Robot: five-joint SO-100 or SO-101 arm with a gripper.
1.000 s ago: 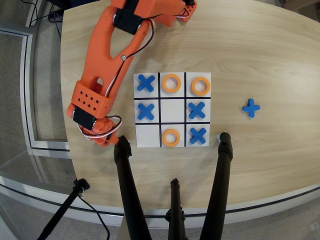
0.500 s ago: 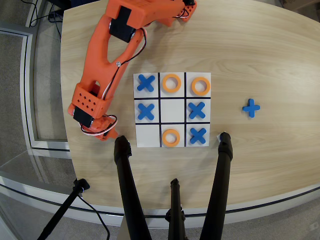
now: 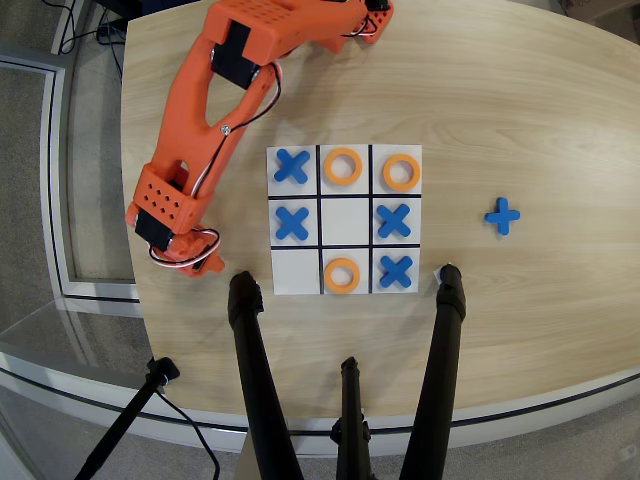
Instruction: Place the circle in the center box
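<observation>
- Jaws tucked under the orange arm (image 3: 190,150) at its low end, left of the board in the overhead view; no telling whether wide, narrow or holding anything
- Only the wrist block, a loop of wires (image 3: 180,252) and an orange tip showing there, over bare bench (image 3: 540,120), close to the board's lower left corner but clear of it
- No ring visible at the arm's end; impossible to say whether a fourth ring sits hidden beneath it
- Three orange rings on the board (image 3: 344,220): top middle (image 3: 343,166), top right (image 3: 401,172), bottom middle (image 3: 342,275)
- Center box (image 3: 345,222) white and bare, not yet filled; bottom left cell bare as well
- Blue crosses in the top left, middle left, middle right and bottom right cells, with a spare cross (image 3: 503,216) lying well apart on the bench to the right
- Judged step: early, somewhere around fetching or carrying a ring, with the placing still to come
- Next move likely calls for a swing right over the board, then a lowering square onto the middle cell without nudging the crosses either side
- Black tripod legs (image 3: 255,380) across the lower bench, touching no piece
</observation>
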